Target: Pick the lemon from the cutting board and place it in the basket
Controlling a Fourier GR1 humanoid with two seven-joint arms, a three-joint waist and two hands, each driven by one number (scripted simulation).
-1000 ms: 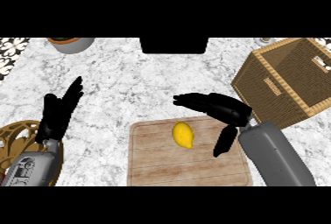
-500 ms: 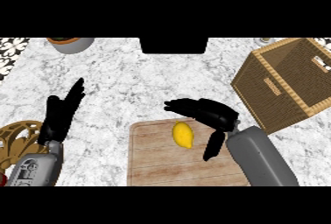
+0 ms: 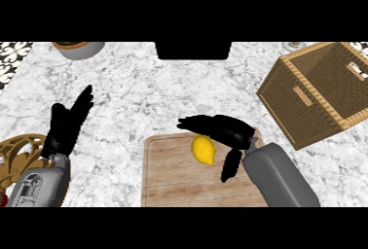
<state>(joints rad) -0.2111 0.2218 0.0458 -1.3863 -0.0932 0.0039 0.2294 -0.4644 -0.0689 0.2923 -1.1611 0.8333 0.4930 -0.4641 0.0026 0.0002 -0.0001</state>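
Observation:
A yellow lemon (image 3: 204, 150) lies on the wooden cutting board (image 3: 176, 182) near its upper edge. My right hand (image 3: 224, 129) hovers over the lemon's upper right side, open, fingers spread to the left above it and thumb hanging down at its right. I cannot tell whether the hand touches the fruit. The woven basket (image 3: 316, 92) stands to the upper right, with nothing visible inside. My left hand (image 3: 68, 124) rests open at the left, fingers pointing up.
A grey bowl (image 3: 78, 48) sits at the top left of the marble counter. A gold wire rack (image 3: 16, 155) shows at the left edge. A dark recess (image 3: 194, 50) is at the top centre.
My right hand has slid left from beside the basket until it is over the lemon. The lemon and the left hand have stayed put.

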